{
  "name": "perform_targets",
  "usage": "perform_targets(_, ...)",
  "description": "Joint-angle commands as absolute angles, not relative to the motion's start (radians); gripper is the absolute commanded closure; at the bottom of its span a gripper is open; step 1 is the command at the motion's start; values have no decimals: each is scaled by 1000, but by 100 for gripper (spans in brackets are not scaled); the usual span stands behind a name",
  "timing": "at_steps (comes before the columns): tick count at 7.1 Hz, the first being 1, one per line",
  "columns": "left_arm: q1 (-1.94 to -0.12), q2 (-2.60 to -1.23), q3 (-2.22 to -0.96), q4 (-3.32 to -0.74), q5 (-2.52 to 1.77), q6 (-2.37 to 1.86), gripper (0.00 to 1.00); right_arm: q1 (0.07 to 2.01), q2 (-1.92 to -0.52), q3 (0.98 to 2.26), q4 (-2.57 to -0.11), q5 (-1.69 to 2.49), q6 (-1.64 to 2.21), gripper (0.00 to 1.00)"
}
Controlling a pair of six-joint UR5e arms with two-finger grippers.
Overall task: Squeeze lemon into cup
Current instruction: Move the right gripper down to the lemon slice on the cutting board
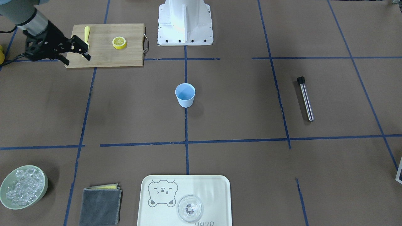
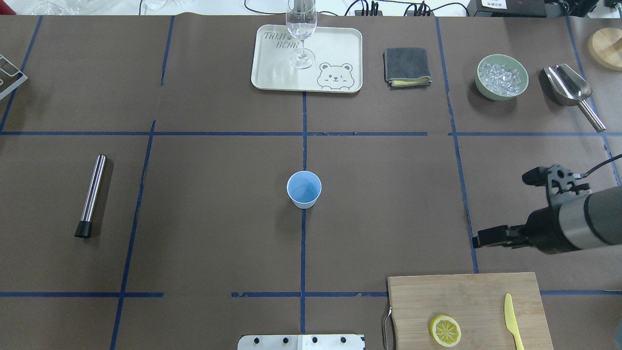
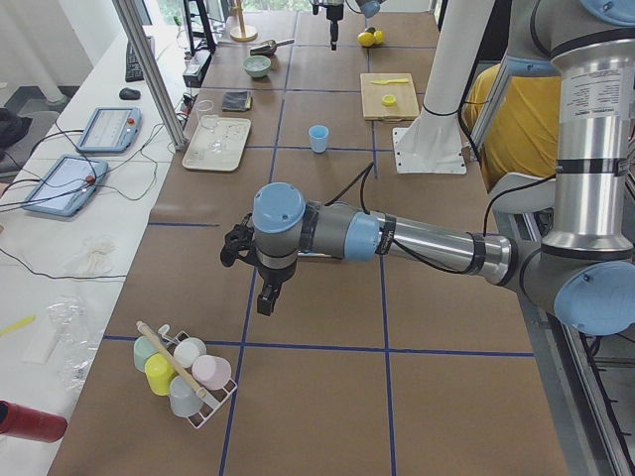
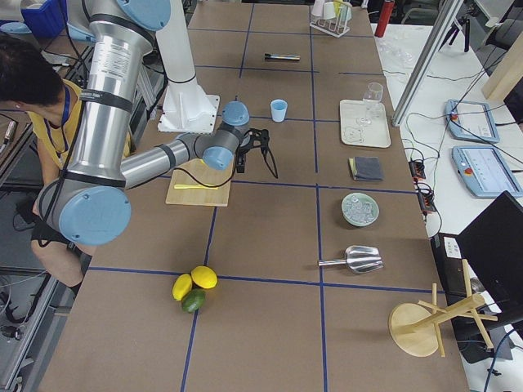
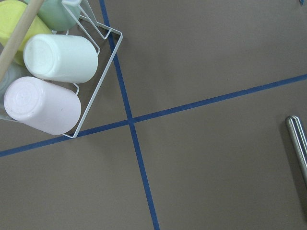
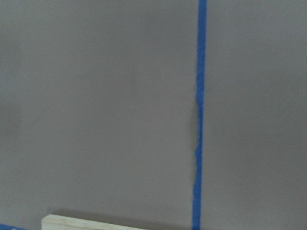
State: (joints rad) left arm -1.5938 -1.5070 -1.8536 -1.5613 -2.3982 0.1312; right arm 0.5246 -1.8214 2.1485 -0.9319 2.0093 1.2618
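yellow lemon (image 1: pixel 119 42): a half, cut face up, lying on the wooden cutting board (image 1: pixel 103 54) toward its handle end; nothing touches it.
cutting board: flat at the edge of the table (image 1: pixel 238 103) nearest the robot, on the robot's right side.
knife (image 1: pixel 86 34): slim and yellow, flat on the board's outer end, well apart from the lemon.
cup (image 1: pixel 185 95): light blue, upright, mouth up, in the middle of the table on a blue tape line (image 1: pixel 186 131); well apart from the lemon and from both arms.
right gripper (image 2: pixel 503 208): fingers spread wide, grasping nothing; it hangs above the table by the board's outer far corner, at the knife end, clear of the lemon.
left gripper (image 3: pixel 266 297): pointing down near the table's left end, beside a wire rack (image 3: pixel 189 382) of upturned pastel tumblers; it shows only from the side, so i cannot tell whether it is released or clenched.
metal tube (image 2: pixel 91 195): lying flat toward the left edge, black cap nearer the robot.
tray (image 2: pixel 277 68): at the middle of the far edge, carrying a clear glass (image 2: pixel 302 34).
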Motion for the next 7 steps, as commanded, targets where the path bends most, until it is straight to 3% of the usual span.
perform_targets(1, -1594, -1506, -1856, -1562, -2443, 130, 0, 202, -1827, 2233, -995, 1738, 1371, 0)
perform_targets(5, -1594, -1503, -1853, -1562, -2444, 130, 0, -23, -1822, 2226, -1106, 1488, 1427, 0)
perform_targets(7, -1594, -1505, -1853, -1562, -2444, 132, 0, -32, -1804, 2200, -1108, 1476, 1447, 0)
